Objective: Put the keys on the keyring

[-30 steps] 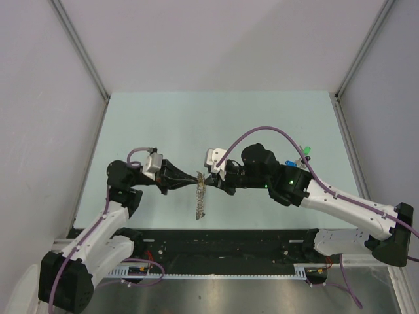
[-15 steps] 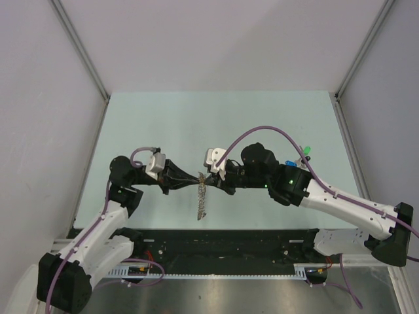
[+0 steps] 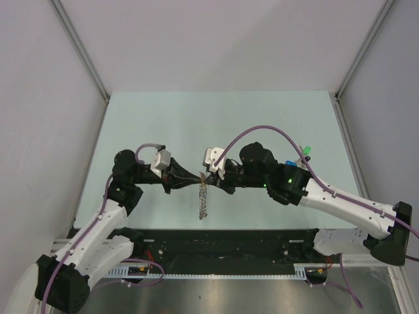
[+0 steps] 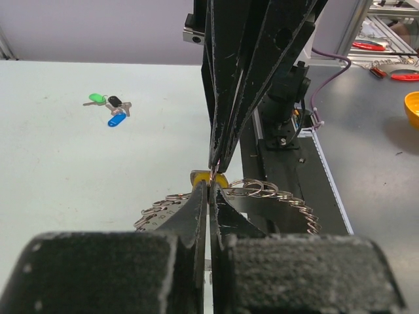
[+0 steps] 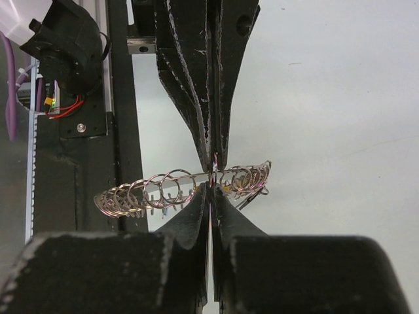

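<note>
Left wrist shows loose keys [image 4: 112,108] on table [image 4: 65,170], unseen from right wrist, left gripper [image 4: 208,186] and right gripper [image 5: 211,191] pinching keyring [image 5: 150,193]

Pale green table [image 3: 216,118]; dull silver keyring [image 5: 163,190] of looped coils; keys [image 4: 112,108] capped green, black, blue; another key [image 4: 198,177] yellow-capped.

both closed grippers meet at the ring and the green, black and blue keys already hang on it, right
Not quite. The green, black and blue keys don't hang on the ring; they lie on the table, well apart from it, as the left wrist view shows. The left gripper and right gripper do meet, closed, at the ring.
</note>
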Controlling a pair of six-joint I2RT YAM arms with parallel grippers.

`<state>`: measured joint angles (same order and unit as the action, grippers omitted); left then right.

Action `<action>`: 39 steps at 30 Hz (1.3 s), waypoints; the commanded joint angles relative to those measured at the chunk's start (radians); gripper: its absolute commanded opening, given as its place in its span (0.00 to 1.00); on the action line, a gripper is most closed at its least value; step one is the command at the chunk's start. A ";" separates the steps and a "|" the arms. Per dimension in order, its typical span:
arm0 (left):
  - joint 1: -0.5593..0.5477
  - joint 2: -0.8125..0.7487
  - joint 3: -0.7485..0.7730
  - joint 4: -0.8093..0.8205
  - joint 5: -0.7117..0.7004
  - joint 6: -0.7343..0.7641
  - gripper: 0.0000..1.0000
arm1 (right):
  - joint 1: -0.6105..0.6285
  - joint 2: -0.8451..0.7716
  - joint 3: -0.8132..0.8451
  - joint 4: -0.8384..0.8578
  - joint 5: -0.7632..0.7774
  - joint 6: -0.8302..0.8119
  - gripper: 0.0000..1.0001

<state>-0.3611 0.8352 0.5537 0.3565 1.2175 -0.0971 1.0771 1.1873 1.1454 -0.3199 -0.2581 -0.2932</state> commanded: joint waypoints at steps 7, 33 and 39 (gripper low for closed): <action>-0.015 -0.010 0.022 0.039 -0.068 -0.016 0.00 | 0.021 0.008 0.065 0.045 0.005 -0.043 0.00; -0.015 -0.123 -0.273 0.771 -0.546 -0.624 0.00 | 0.053 0.001 -0.038 0.137 0.083 -0.058 0.00; -0.015 -0.157 -0.296 0.734 -0.538 -0.633 0.16 | 0.057 -0.017 -0.038 0.139 0.069 -0.095 0.00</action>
<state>-0.3763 0.7189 0.2581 0.9974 0.7471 -0.7002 1.1187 1.2011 1.1126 -0.1814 -0.1528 -0.3698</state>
